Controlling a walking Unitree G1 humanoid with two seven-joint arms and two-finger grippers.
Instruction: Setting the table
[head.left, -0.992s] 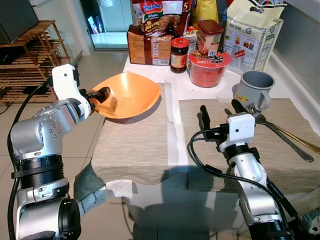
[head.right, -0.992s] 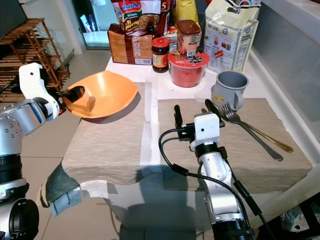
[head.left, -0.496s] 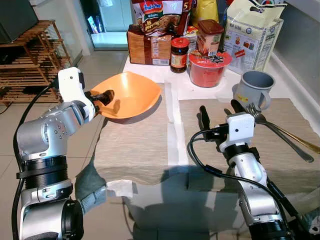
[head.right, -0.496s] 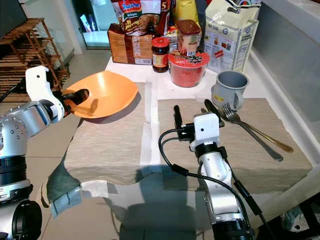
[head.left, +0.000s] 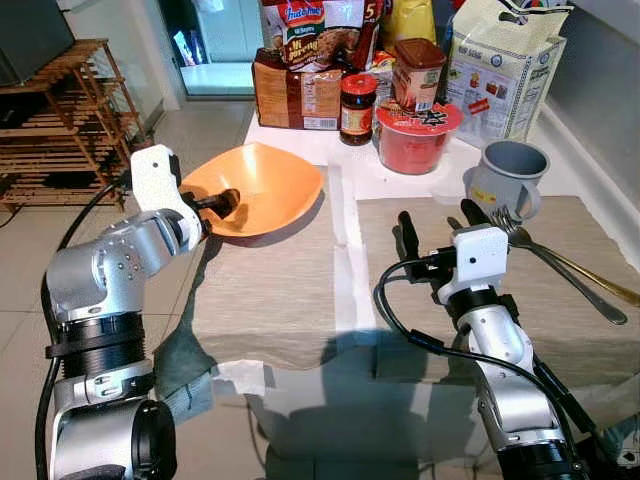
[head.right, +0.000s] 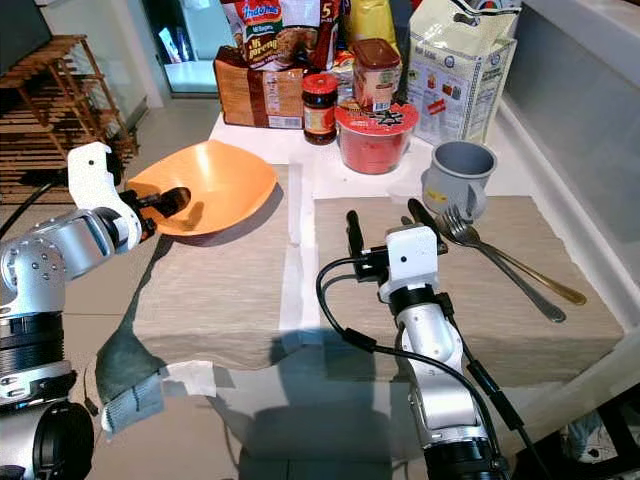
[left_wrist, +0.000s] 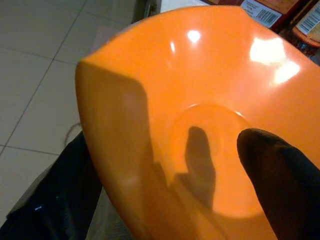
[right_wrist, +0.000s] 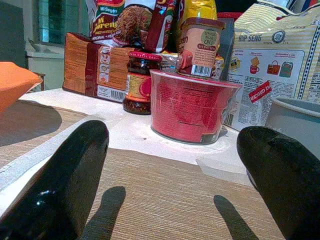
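L gripper (head.left: 215, 205) open astride rim of orange bowl (head.left: 262, 185) | bowl sitting at far-L placemat (head.left: 275, 290) edge | prob. light, rigid, slick – rim grip best | R gripper (head.left: 437, 228) hovering, fingers spread, empty

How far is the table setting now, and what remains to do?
Done: fork, spoon and grey mug sit at the right placemat. In hand: nothing yet; the left end effector's open fingers straddle the orange bowl's rim. Left: centre it on the left placemat. The right end effector hovers open.
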